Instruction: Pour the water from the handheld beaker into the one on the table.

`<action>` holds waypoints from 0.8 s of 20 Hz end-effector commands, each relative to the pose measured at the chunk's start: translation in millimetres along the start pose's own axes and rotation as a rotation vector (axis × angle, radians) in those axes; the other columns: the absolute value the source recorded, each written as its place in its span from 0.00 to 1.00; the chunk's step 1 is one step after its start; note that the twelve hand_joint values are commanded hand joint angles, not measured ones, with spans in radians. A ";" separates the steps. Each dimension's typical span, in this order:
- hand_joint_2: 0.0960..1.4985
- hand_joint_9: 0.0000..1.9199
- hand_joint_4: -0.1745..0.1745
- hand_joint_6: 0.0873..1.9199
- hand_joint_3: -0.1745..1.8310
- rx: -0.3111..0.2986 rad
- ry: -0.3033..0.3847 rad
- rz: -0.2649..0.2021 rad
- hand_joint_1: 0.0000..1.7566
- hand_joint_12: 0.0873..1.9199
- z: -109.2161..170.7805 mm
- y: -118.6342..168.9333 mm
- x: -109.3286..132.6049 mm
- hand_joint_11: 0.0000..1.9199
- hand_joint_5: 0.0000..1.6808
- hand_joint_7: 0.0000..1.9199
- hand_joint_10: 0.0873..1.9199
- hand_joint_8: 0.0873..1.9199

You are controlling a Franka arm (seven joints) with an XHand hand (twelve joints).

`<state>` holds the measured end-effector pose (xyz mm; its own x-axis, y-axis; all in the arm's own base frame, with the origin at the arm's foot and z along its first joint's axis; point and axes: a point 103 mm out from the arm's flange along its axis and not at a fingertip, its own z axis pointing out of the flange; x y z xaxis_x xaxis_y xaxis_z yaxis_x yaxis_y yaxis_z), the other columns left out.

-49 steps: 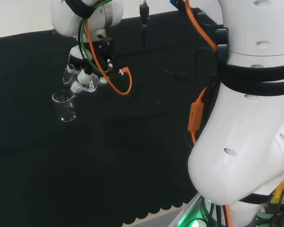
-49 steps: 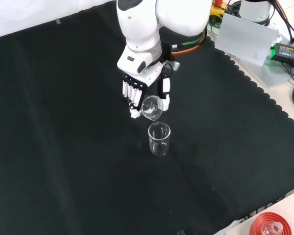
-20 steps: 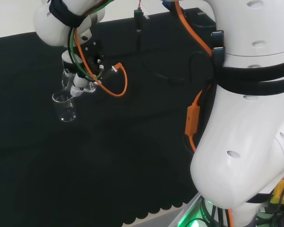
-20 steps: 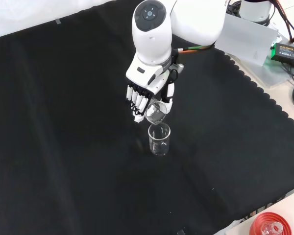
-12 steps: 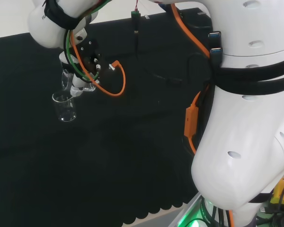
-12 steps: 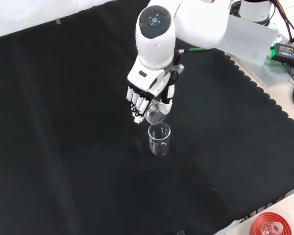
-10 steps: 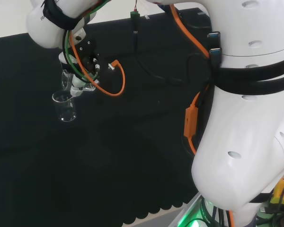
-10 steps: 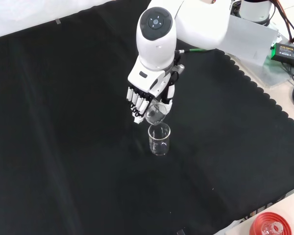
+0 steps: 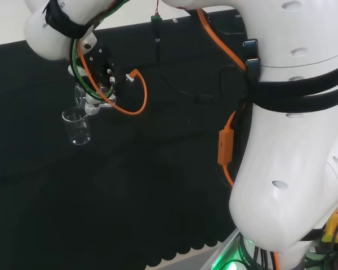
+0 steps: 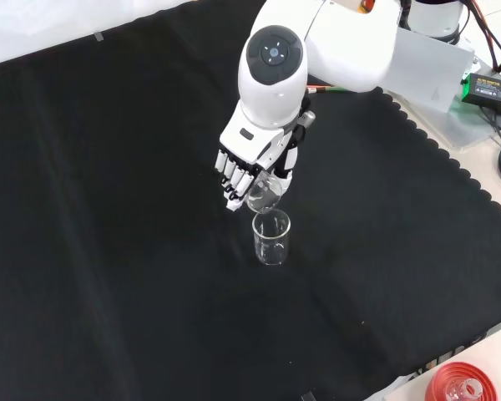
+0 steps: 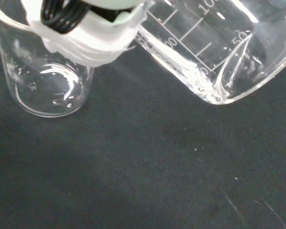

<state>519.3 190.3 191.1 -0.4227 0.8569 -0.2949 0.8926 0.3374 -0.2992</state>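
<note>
The hand has its fingers curled round the tipped beaker, at 12 o'clock from the standing beaker; the glass looks slippery and breakable, best held round its sides.

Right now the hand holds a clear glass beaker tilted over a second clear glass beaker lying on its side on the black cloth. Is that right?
Not quite. The second clear glass beaker stands upright on the black cloth, as the front view shows. The hand does hold the tilted clear glass beaker over it.

Front view: tilted beaker apparently just above upright beaker on cloth.
</note>
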 end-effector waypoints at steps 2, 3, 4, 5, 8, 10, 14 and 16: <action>0.65 0.73 0.00 0.00 0.00 0.014 -0.031 0.003 0.81 0.46 -1.5 -0.6 1.6 0.57 0.88 0.82 0.11 0.00; 0.65 0.73 0.00 0.00 0.00 0.015 -0.036 0.004 0.81 0.45 -2.0 -0.8 1.7 0.57 0.88 0.82 0.11 0.00; 0.65 0.73 0.00 0.00 0.00 0.015 -0.039 0.005 0.81 0.45 -2.0 -1.1 1.4 0.57 0.88 0.82 0.11 0.00; 0.65 0.73 0.00 0.00 0.00 0.018 -0.042 0.005 0.81 0.45 -2.2 -1.0 1.7 0.57 0.88 0.82 0.10 0.00; 0.65 0.74 0.00 0.01 0.00 0.025 -0.050 0.006 0.81 0.45 -2.3 -1.4 1.5 0.57 0.88 0.82 0.10 0.00; 0.65 0.74 0.00 0.01 0.00 0.021 -0.042 0.006 0.81 0.45 -0.4 -3.6 -3.6 0.57 0.88 0.82 0.10 0.00; 0.65 0.74 0.00 0.01 0.00 0.030 -0.059 0.006 0.81 0.45 -2.2 -3.1 -1.4 0.57 0.88 0.82 0.09 0.00; 0.65 0.74 0.00 0.01 0.00 0.033 -0.068 0.001 0.81 0.45 -4.7 -1.3 3.2 0.57 0.88 0.82 0.09 0.00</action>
<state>515.9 187.9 191.8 -0.4265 0.8378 -0.3409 0.8897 0.3208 -0.3248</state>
